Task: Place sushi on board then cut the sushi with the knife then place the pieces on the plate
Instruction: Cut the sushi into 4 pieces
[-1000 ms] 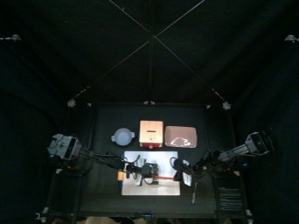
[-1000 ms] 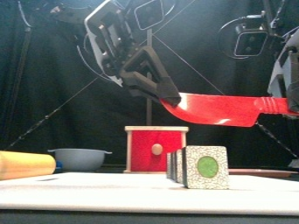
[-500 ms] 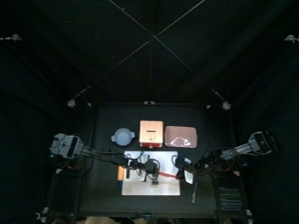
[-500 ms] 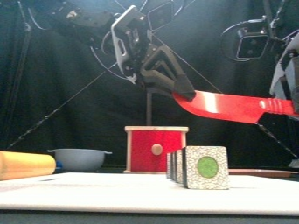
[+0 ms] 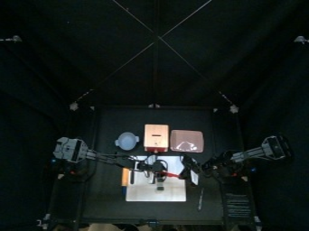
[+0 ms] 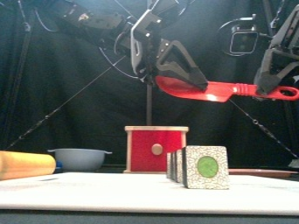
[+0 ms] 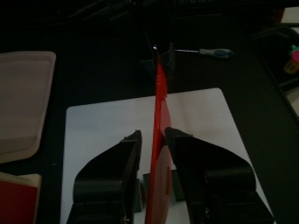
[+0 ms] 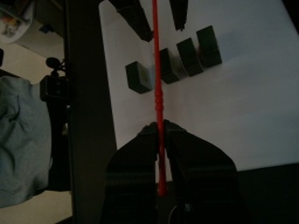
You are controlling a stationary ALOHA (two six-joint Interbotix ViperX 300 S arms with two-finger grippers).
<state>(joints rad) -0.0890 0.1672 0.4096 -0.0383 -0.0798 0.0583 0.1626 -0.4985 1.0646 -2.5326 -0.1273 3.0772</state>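
Sushi pieces [image 6: 198, 166] upright on white board [image 6: 93, 191], red knife [image 6: 216, 89] level above, left gripper [image 7: 155, 134] open around one end, right gripper [image 8: 160, 129] pinching the other.

Pale wooden box [image 6: 156, 149] w/ red drawer front stands at back-centre of bench [image 5: 108, 122], front facing fwd. Blue-grey bowl [image 6: 79, 157] sits just left of box, not touching. Tan wooden roller [image 6: 26, 164] lies on its side at front left, nearer the cam than the bowl. Small blue-handled item [image 7: 208, 52] lies flat toward bench's right side; can't tell what kind.
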